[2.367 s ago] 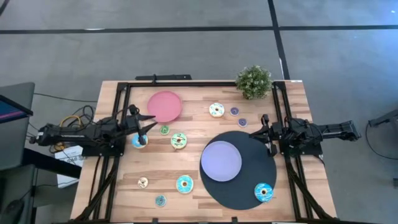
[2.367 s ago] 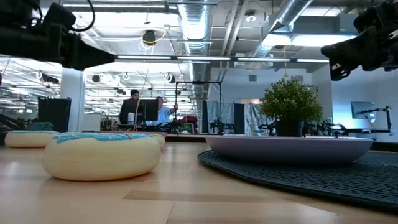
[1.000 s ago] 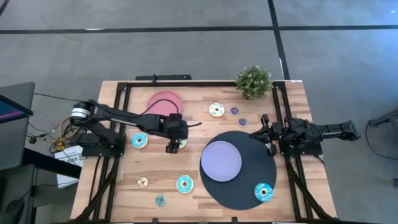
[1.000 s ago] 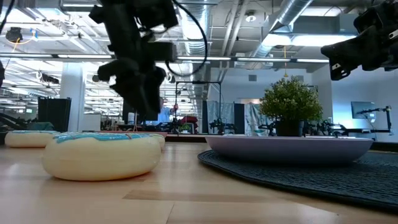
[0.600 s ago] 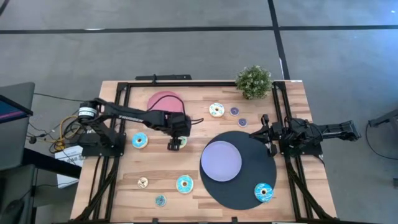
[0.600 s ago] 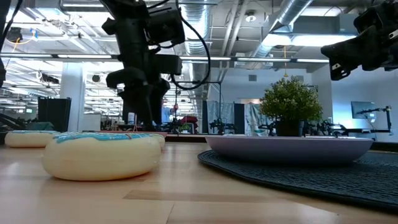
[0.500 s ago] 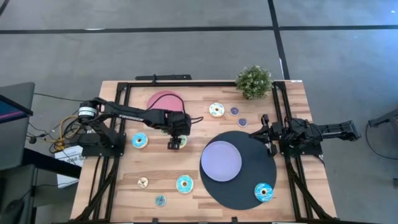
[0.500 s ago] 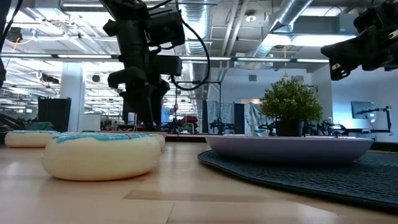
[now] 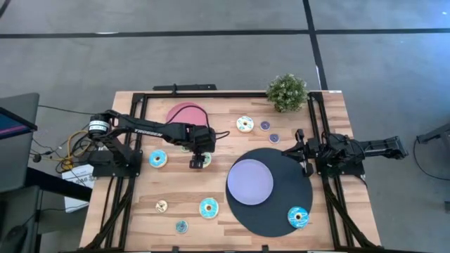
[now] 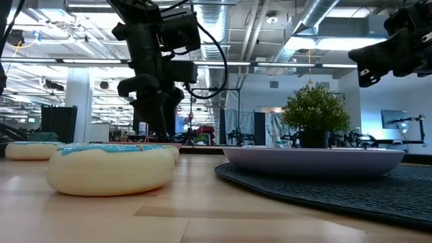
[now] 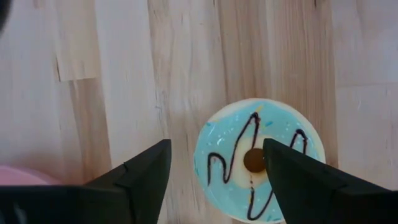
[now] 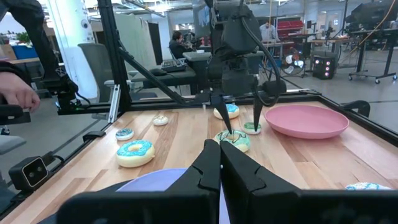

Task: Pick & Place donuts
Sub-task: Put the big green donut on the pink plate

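A: Donut [image 11: 239, 180] under the left arm: where is it?

B: Flat on the wooden table [image 9: 225, 232], a little left of centre in the high view, just below the pink plate [image 9: 184, 112]. It has pale blue-green icing with a dark drizzle.

A: And the arm's pose?

B: Stretched from the table's left edge toward the middle, wrist bent down. The left gripper [image 11: 216, 149] points straight at the wood.

A: Is the pincer gripping it?

B: No. The fingers stand well apart, nothing held. One finger overlaps the icing; the other is over bare wood beside the donut.

A: The other arm?

B: Folded at the right edge of the high view. The right gripper [image 12: 219, 155] is closed and empty, by the rim of the dark round mat [image 9: 281, 211] under the lavender plate [image 9: 249, 181].
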Motion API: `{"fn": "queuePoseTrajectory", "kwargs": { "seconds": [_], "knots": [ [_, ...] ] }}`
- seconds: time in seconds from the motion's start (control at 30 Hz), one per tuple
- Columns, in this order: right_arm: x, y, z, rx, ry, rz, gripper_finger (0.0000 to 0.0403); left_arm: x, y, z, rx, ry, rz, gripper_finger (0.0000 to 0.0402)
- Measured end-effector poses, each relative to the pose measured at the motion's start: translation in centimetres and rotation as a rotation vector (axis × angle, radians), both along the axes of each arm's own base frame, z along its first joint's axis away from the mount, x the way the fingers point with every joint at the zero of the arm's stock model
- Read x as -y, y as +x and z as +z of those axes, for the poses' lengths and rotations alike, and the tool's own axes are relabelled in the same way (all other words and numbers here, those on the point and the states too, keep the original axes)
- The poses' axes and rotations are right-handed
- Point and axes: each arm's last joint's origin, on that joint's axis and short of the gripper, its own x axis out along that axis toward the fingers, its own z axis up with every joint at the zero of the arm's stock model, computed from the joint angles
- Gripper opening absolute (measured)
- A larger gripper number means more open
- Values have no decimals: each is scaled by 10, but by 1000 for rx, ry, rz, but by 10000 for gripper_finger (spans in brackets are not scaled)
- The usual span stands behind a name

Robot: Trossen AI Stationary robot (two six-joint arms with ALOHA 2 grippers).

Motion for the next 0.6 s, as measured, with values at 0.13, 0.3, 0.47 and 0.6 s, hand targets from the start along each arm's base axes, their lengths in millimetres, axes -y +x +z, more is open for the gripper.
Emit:
{"fn": "queuePoseTrajectory", "kwargs": {
  "seconds": [0.13,0.3,0.47,0.6],
  "knots": [
    [0,0,0,0,0,0,0,0,0,0,0,-1,3,273],
    [0,0,0,0,0,0,0,0,-1,-1,-10,-1,3,288],
    [0,0,0,0,0,0,0,-1,2,-17,-77,32,13,288],
    [0,0,0,0,0,0,0,-2,4,-31,-125,27,13,288]
  ]
}}
